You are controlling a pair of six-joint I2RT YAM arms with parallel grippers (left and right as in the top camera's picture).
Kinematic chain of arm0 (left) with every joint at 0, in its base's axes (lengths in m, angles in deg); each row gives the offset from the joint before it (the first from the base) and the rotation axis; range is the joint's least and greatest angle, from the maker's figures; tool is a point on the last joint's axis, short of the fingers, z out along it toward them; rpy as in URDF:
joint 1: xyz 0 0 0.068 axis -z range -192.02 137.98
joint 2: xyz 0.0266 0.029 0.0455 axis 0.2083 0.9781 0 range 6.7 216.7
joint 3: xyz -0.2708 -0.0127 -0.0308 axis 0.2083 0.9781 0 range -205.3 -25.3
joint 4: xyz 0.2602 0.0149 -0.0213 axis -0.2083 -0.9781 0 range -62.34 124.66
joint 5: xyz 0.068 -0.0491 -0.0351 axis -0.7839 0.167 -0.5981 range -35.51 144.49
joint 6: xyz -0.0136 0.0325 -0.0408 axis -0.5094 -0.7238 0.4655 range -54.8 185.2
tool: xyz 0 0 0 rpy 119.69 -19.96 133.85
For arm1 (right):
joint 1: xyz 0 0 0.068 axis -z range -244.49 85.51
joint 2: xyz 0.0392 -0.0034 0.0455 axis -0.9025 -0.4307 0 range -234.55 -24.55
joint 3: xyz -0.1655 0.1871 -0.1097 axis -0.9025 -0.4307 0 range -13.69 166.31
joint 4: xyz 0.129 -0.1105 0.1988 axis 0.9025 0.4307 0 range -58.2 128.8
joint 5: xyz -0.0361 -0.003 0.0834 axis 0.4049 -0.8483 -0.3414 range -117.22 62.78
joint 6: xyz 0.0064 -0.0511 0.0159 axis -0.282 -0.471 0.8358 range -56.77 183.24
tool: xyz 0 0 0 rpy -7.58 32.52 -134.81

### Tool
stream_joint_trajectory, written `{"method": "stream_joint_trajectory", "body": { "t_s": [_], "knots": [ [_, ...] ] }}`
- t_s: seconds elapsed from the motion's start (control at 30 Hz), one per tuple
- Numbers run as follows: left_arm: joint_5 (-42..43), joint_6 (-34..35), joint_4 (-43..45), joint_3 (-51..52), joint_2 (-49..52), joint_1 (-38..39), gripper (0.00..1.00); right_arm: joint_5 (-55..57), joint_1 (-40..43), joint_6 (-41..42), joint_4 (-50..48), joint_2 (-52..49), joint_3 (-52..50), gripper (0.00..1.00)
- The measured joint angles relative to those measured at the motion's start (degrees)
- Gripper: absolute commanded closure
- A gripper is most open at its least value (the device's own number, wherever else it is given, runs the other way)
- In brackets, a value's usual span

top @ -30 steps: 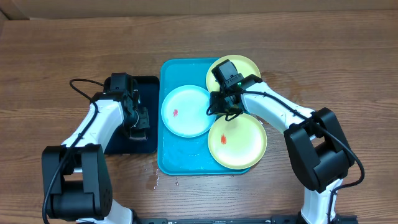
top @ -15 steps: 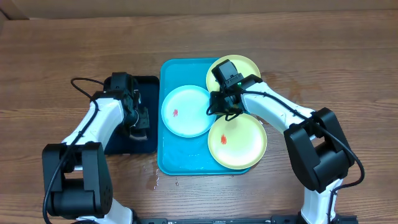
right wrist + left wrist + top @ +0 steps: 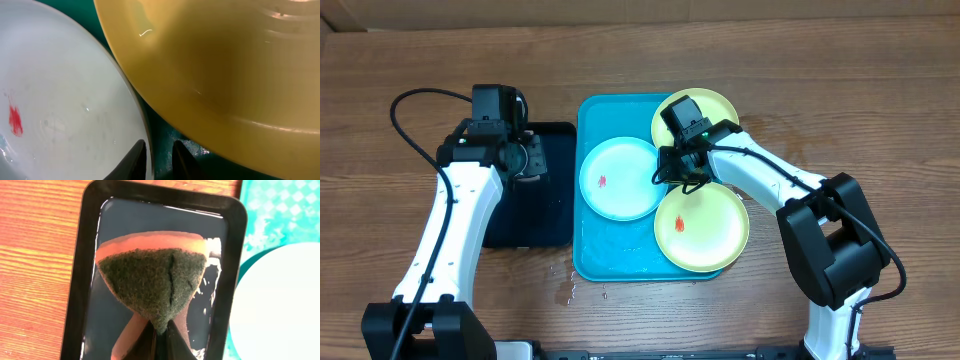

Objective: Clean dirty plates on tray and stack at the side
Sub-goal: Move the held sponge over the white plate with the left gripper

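Observation:
The turquoise tray (image 3: pixel 620 256) holds three plates: a light blue plate (image 3: pixel 620 178) with a red smear, a pale yellow plate (image 3: pixel 701 228) in front with a red smear, and a second pale yellow plate (image 3: pixel 716 105) at the back. My left gripper (image 3: pixel 161 325) is shut on a sponge (image 3: pixel 152 282) with a green scouring face and orange back, held above the black tray (image 3: pixel 82 280). My right gripper (image 3: pixel 159 147) straddles the right rim of the blue plate (image 3: pixel 65 100). Its jaws stand slightly apart, one finger over the plate and one on the tray (image 3: pixel 170 125).
The black tray (image 3: pixel 535 222) lies left of the turquoise tray, its bottom wet and shiny. Water drops show on the wood at the turquoise tray's front left corner (image 3: pixel 570 290). In the right wrist view a yellow plate (image 3: pixel 225 60) overhangs close to the right finger.
My left gripper closed on the sponge and lifted it back and up from the black tray. My right jaws have parted a little at the blue plate's rim.

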Motion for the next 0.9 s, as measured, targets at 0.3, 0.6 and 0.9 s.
{"method": "stream_joint_trajectory", "body": {
  "t_s": [0.3, 0.6, 0.9],
  "knots": [
    [4.2, -1.2, 3.7, 0.0, 0.2, 3.0, 0.96, -1.1, 0.0, 0.6, 0.0, 0.0, 0.0, 0.96],
    [11.1, -2.0, 4.8, 0.0, 0.4, 10.6, 0.96, -2.6, -0.2, 0.6, 0.3, 0.0, 0.0, 0.96],
    [11.8, -1.3, 8.4, 0.0, 2.2, 15.7, 0.96, -2.9, -0.8, 0.6, 0.7, 0.0, 0.0, 0.96]
  ]
}}
